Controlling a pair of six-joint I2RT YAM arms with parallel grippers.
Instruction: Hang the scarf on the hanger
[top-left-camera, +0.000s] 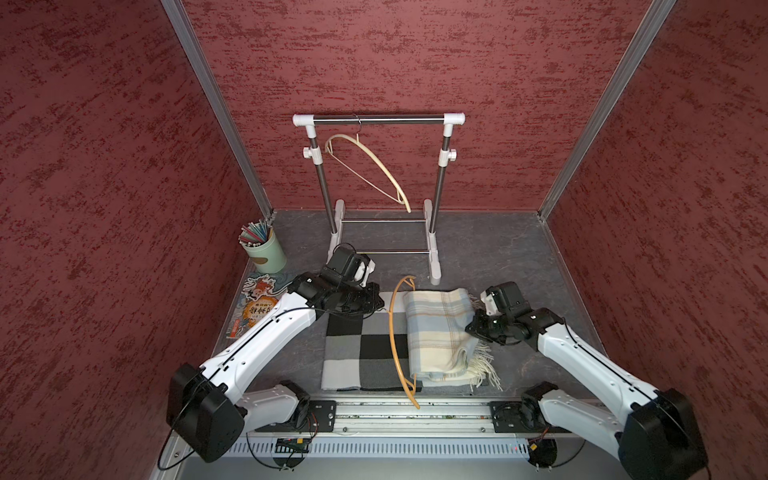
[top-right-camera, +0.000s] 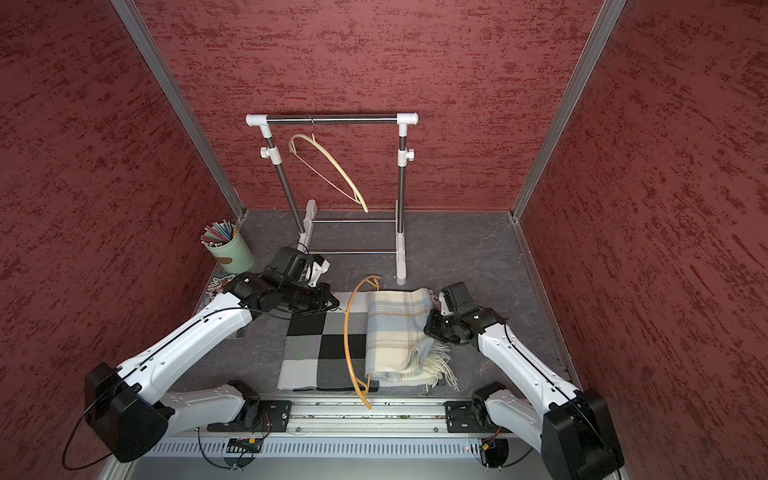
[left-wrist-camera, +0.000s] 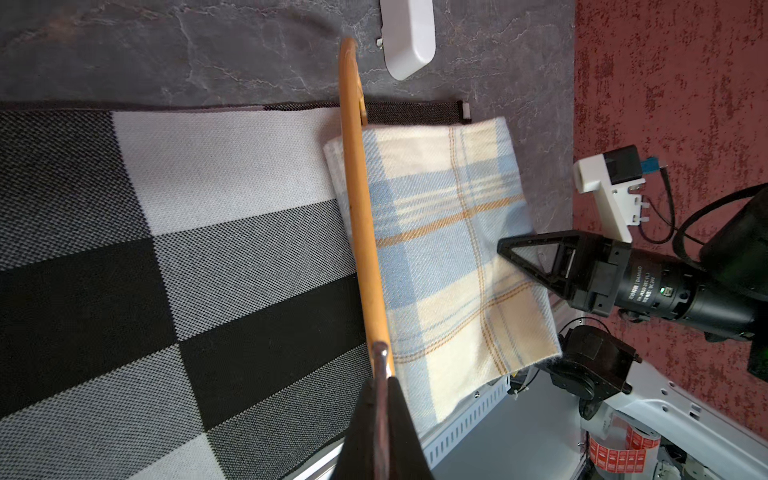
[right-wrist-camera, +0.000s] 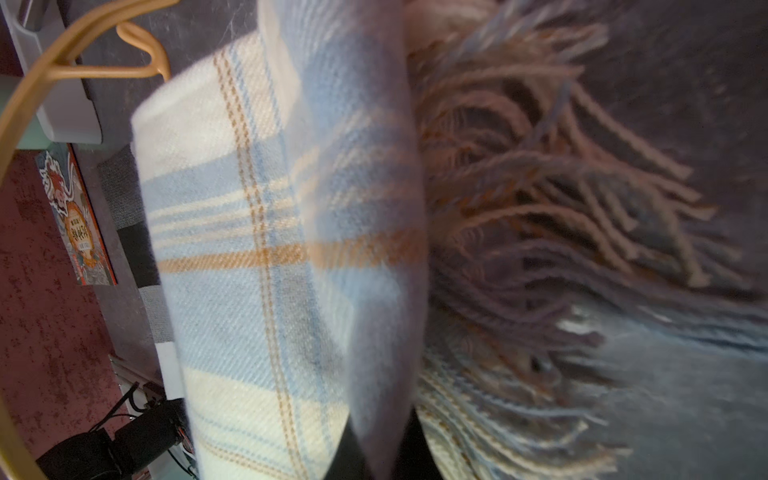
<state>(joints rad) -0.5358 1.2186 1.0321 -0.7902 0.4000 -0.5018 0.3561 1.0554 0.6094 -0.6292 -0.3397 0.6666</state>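
Note:
An orange hanger (top-left-camera: 392, 332) (top-right-camera: 345, 332) is held up over a black, grey and white checked cloth (top-left-camera: 353, 353). My left gripper (top-left-camera: 381, 306) (left-wrist-camera: 381, 380) is shut on its metal hook. The folded scarf (top-left-camera: 436, 332) (top-right-camera: 395, 332) (left-wrist-camera: 449, 249), cream and blue plaid with fringes, lies right beside the hanger's curved arm (left-wrist-camera: 361, 208). One edge of the scarf reaches under that arm. My right gripper (top-left-camera: 471, 326) (right-wrist-camera: 380, 449) is shut on a fold at the scarf's right edge, by the fringe (right-wrist-camera: 540, 208). The hanger's lower bar is mostly hidden.
A white clothes rack (top-left-camera: 378, 120) stands at the back, with a cream hanger (top-left-camera: 382, 166) on its rail. Its foot (left-wrist-camera: 407, 37) is close to the orange hanger's far end. A green cup of pens (top-left-camera: 266, 249) and a picture book (top-left-camera: 257, 307) sit at the left. Red walls enclose the table.

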